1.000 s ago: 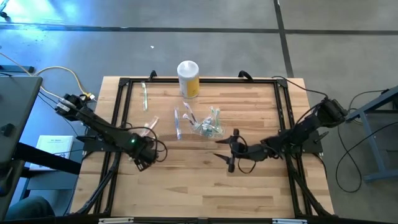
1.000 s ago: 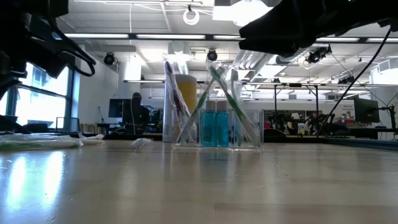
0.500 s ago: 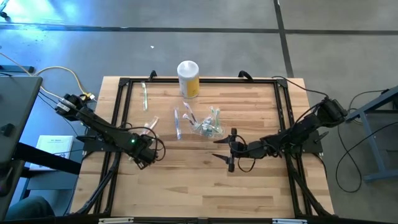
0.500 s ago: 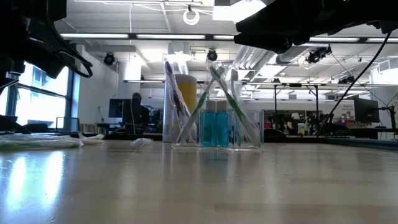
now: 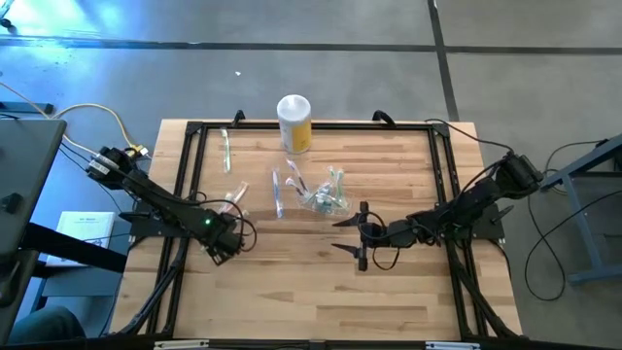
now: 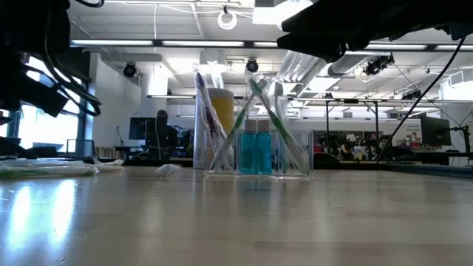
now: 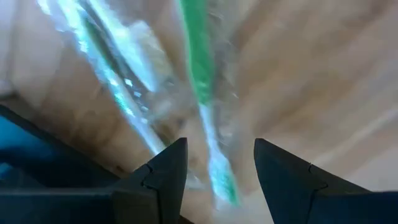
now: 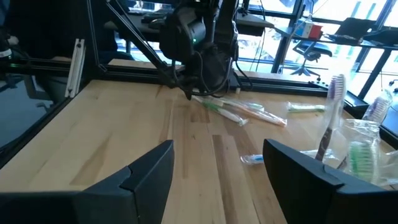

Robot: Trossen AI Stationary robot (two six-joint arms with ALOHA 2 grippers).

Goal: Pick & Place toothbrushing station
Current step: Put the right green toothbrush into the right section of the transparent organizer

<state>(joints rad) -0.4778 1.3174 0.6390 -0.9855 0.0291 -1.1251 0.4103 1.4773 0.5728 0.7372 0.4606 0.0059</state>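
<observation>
**High view entry: left tool hovering over a wrapped brush, right tool waiting by the holder**

High view, starting at the left arm: the left tool (image 5: 226, 246) hangs low over the counter (image 5: 292, 292), close to its left frame rail. Its wrist view shows both fingers (image 7: 163, 175) apart with nothing clamped, and a wrapped green toothbrush (image 7: 202, 93) lying flat on the wood, running into the gap between them. Judgement: the tool is lined up with the brush handle so the fingers can close across its width.

A second wrapped brush (image 5: 233, 197) lies just ahead of that tool, another (image 5: 226, 151) farther off toward the far rail.

Mid-counter stands the clear holder (image 5: 324, 199), upright, with brushes leaning inside and blue items at its base in the low view (image 6: 257, 155). The yellow canister (image 5: 294, 122) stands behind it.

The right tool (image 5: 356, 236) sits just short of the holder, fingers spread, empty. Probably waiting or steadying; cannot tell which.

Loose brushes remain outside the holder, so the task looks unfinished.
</observation>
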